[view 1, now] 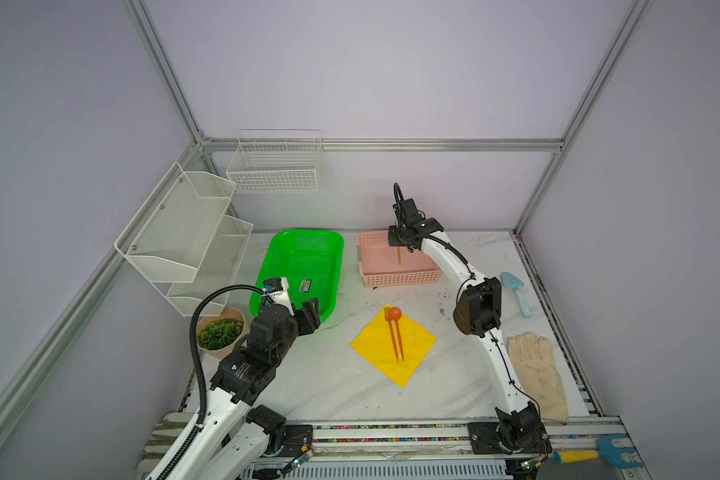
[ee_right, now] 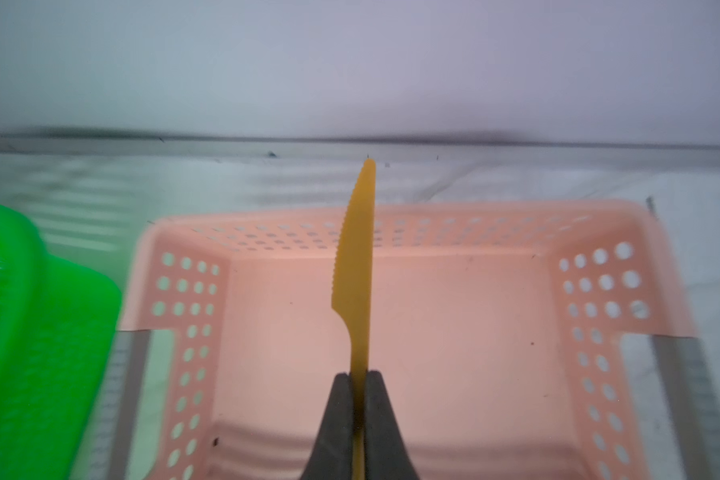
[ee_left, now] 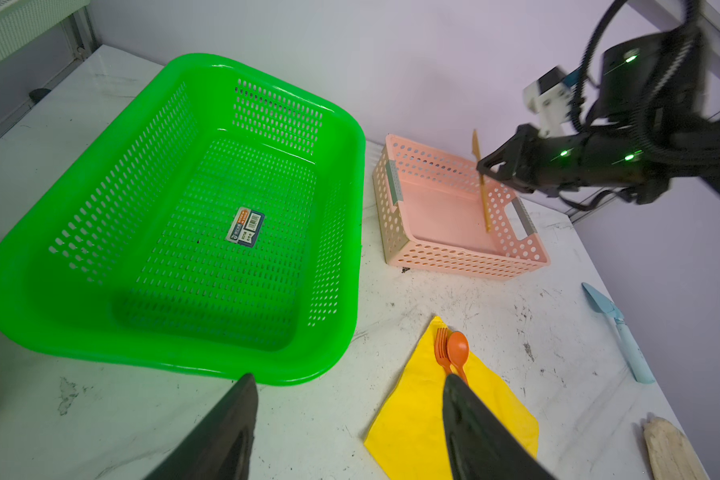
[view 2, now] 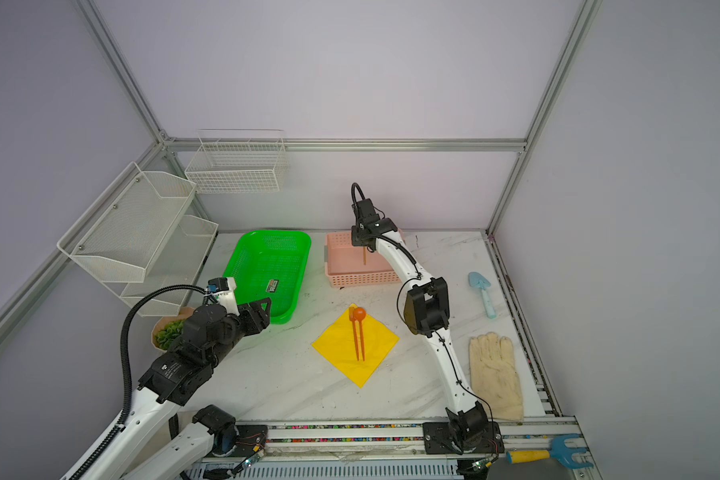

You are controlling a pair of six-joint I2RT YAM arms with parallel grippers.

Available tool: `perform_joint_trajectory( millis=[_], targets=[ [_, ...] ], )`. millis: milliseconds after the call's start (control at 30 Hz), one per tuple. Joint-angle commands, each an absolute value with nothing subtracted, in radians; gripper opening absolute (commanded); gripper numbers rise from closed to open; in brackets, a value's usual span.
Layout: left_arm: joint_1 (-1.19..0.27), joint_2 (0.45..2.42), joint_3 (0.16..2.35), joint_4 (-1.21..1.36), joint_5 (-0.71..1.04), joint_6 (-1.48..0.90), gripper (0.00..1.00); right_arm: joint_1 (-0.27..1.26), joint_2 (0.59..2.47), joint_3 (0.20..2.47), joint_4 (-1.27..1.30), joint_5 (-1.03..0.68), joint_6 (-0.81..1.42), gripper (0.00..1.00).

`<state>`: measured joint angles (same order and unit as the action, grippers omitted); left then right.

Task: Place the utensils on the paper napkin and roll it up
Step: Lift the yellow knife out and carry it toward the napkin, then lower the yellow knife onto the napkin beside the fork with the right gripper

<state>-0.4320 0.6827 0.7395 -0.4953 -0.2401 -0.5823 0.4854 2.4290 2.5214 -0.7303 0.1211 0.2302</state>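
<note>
A white marble-patterned table (view 1: 308, 386) sits inside a lavender-walled booth, with two robot arms reaching onto it from the near edge. Near the middle lies the paper napkin (view 1: 408, 353), a bright yellow square turned like a diamond and lying flat and unrolled. On it rest an orange spoon (view 1: 395, 313) and an orange fork (view 1: 387, 318), side by side and touching. Their heads are at the napkin's far corner and their handles point toward the near edge. At the back of the table the right gripper (ee_right: 358, 376) is pressed together on a mustard-yellow plastic knife (ee_right: 356, 266) with a serrated edge. It pinches the handle just below the blade. The knife stands roughly upright over the inside of a pink basket (ee_right: 599, 291); whether its lower end touches the basket floor I cannot tell. The left gripper (ee_left: 348, 377) hovers with its fingers spread and nothing between them, above the table by the near rim of a green basket (ee_left: 341, 166), left of the napkin. To the right of the right arm lie a light-blue trowel (view 1: 516, 291) and a beige glove (view 1: 537, 374).
</note>
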Motion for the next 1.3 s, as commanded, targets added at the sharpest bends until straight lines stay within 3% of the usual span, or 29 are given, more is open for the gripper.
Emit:
perform_joint_trajectory(
  millis=[0,367,567,1267],
  targets=[
    [-0.431,0.69,0.727,-0.473,-0.249,-0.568,0.7,0.528,2.254,2.43,-0.688,0.161,0.219,0.05],
    [-0.432,0.746,0.734,-0.452,-0.21,-0.585,0.69,0.77,1.781,1.658,-0.489,0.206,0.337,0.05],
    [-0.432,0.763,0.703,-0.427,-0.185,-0.604,0.7,0.845,1.703,1.363,-0.403,0.181,0.46,0.05],
    [-0.433,0.733,0.669,-0.421,-0.186,-0.614,0.69,0.874,1.881,1.189,-0.248,0.169,0.566,0.05]
  ],
)
